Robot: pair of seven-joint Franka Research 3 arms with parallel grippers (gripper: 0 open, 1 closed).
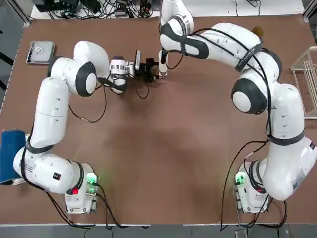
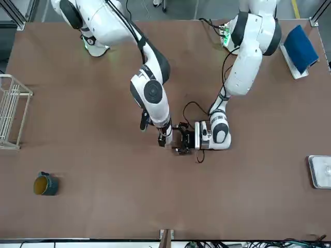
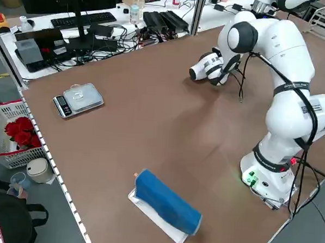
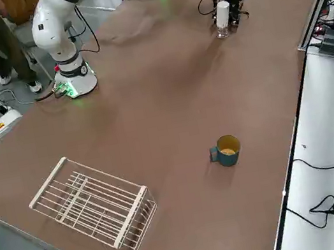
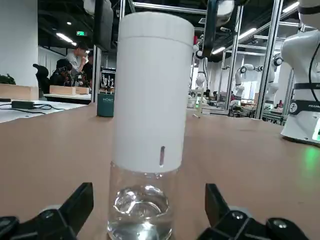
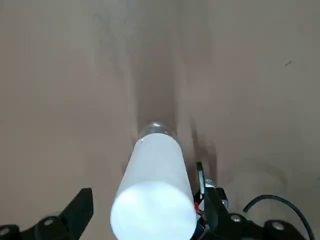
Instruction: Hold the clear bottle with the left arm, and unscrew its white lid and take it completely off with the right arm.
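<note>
We see the clear bottle [image 5: 141, 210] upright, white lid [image 5: 152, 92] on; left gripper [image 5: 149, 207] and right gripper [image 6: 149, 212] open around it. Right side view shows a mug [image 4: 226, 151], lower center; top view does too, partly.

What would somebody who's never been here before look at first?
Probably the two big white robot arms: the left arm reaches up from the table's left side, the right arm from its right. Next, perhaps, the tall white lid on the clear bottle, between the arms' grippers. The bright blue roll lies beside the left arm's base.
</note>
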